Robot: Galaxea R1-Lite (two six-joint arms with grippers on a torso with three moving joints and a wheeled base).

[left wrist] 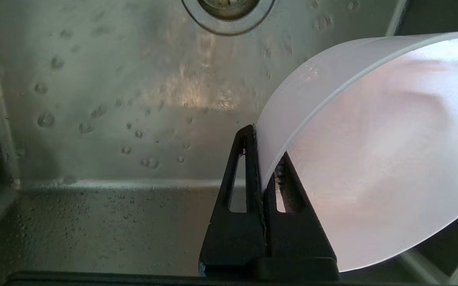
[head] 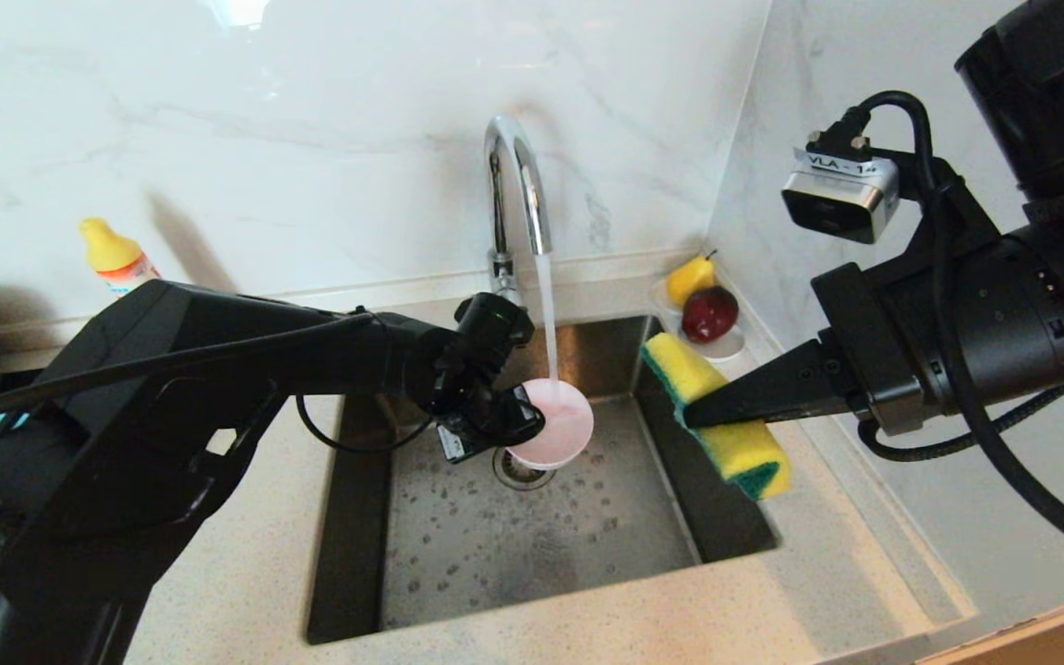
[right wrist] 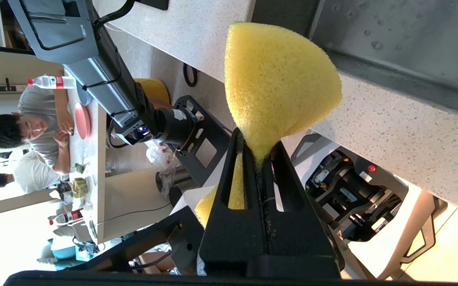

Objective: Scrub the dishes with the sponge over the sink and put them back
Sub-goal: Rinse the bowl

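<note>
- Left pincer (head: 532,427) is clamped on the rim of the pale pink round plastic bowl (head: 562,421), mid-frame under the tap stream, over the square steel sink (head: 532,536).
- Right pincer (head: 694,416) pinches the yellow block sponge with green scouring layer (head: 715,414) right of centre, above the sink's edge.

A white label (head: 841,166) on top of the camera (head: 835,201) mounted on the right arm reads "VLA - 1" followed by a character that looks like 4 but is partly cut off; the print on the yellow-capped bottle (head: 118,259) against the wall is too small to read; nothing else is legible.
</note>
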